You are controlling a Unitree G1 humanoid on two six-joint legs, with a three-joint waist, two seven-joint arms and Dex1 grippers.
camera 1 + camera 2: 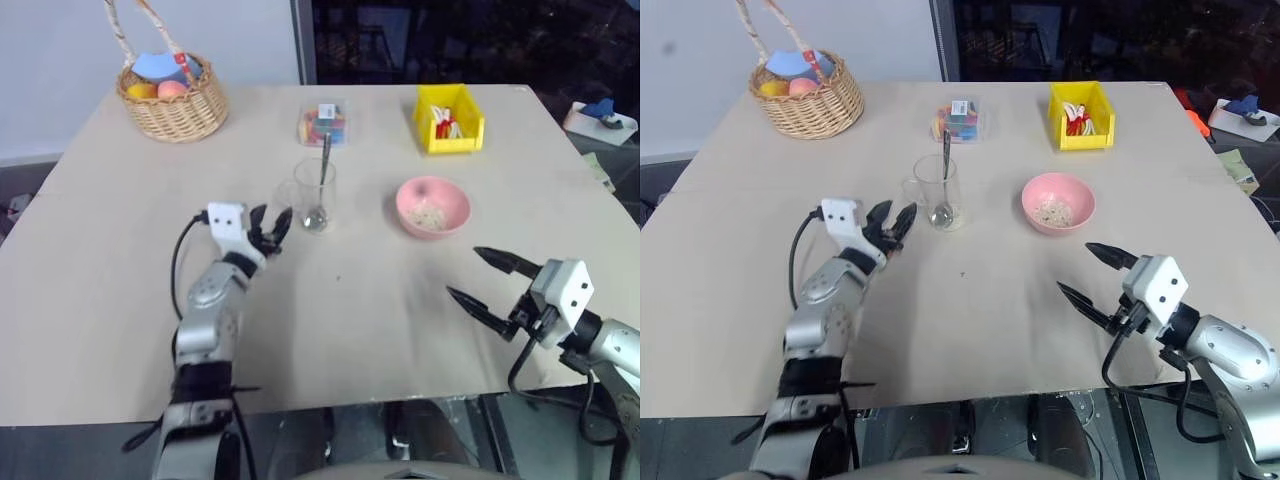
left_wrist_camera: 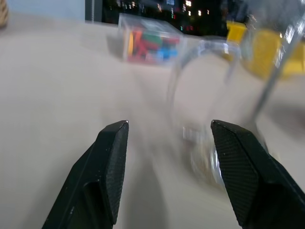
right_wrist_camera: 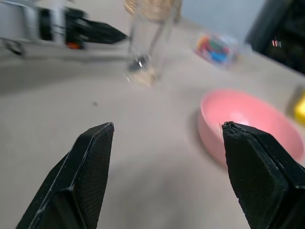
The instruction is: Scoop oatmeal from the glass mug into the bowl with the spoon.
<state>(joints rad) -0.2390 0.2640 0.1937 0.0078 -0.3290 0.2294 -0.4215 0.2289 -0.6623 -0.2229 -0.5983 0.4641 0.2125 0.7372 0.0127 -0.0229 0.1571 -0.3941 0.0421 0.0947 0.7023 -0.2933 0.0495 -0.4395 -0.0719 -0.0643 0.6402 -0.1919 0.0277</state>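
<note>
Glass takes the middle of the beige table (image 1: 120, 300): the glass mug (image 1: 314, 196) stands upright, and everything else is placed from it. Inside it leans the spoon (image 1: 323, 172), its oval end down at the bottom and its thin handle poking up past the rim toward the far side. A few pale flakes lie at the bottom of the mug. To the mug's right, set apart from it, sits the pink bowl (image 1: 432, 207), with a small heap of oatmeal (image 1: 430, 216) inside it.

Just left of the mug hovers the left gripper (image 1: 271, 228), its black fingers parted and empty, tips close to the glass wall but not closed on it; in the left wrist view the mug (image 2: 214, 109) shows just ahead of the spread fingers. Well to the right of the mug and nearer the table's front edge, beyond the bowl, the right gripper (image 1: 487, 280) is spread wide with nothing between its fingers, pointing back toward the bowl.

Behind the mug lies a clear box of coloured pieces (image 1: 323, 124). Behind and to its right stands a yellow bin (image 1: 449, 118). Far back to the mug's left rests a wicker basket (image 1: 172, 103).
</note>
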